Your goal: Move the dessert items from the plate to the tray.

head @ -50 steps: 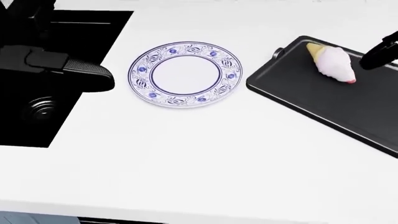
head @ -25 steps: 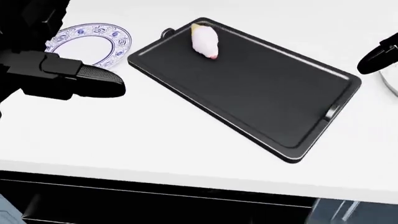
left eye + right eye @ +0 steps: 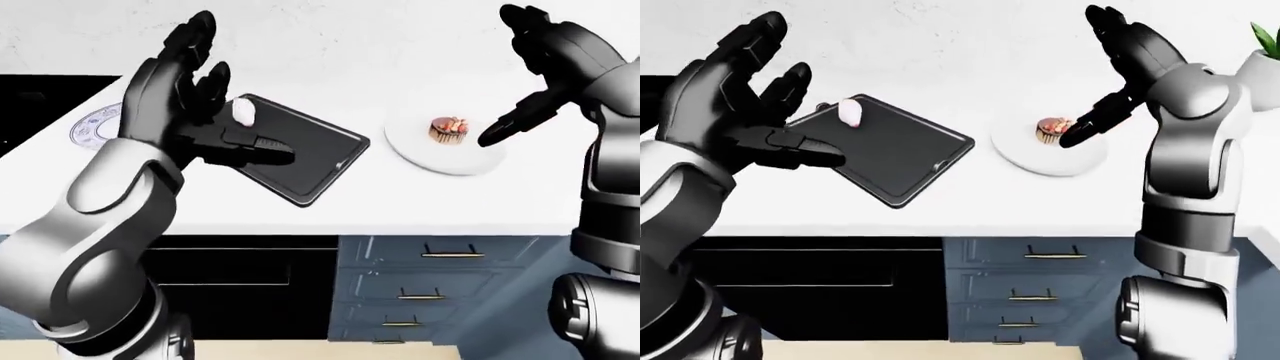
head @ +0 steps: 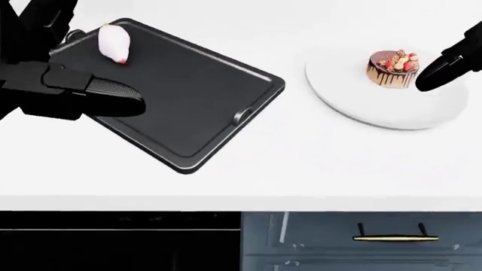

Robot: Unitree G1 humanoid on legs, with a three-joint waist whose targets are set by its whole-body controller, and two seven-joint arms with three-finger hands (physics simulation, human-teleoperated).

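Small chocolate cake [image 4: 391, 68] with nut/berry topping sits on the white plate [image 4: 391, 110], toward the plate's top edge in the head view. Black tray [image 4: 181, 96] lies left of the plate on the white worktop [image 4: 316, 169], well apart from the cake; a pink ice-cream cone [image 4: 114, 44] already lies in the tray's top-left corner.

Right hand [image 3: 545, 60] hangs above the plate, fingers spread, holding nothing; one fingertip is just beside the cake. Left hand [image 3: 185, 97] is raised over the tray, fingers spread, also empty.

Judgement: cake is light, soft, with smearable glaze and loose topping. Grip low on the sides, gently, and keep it upright.
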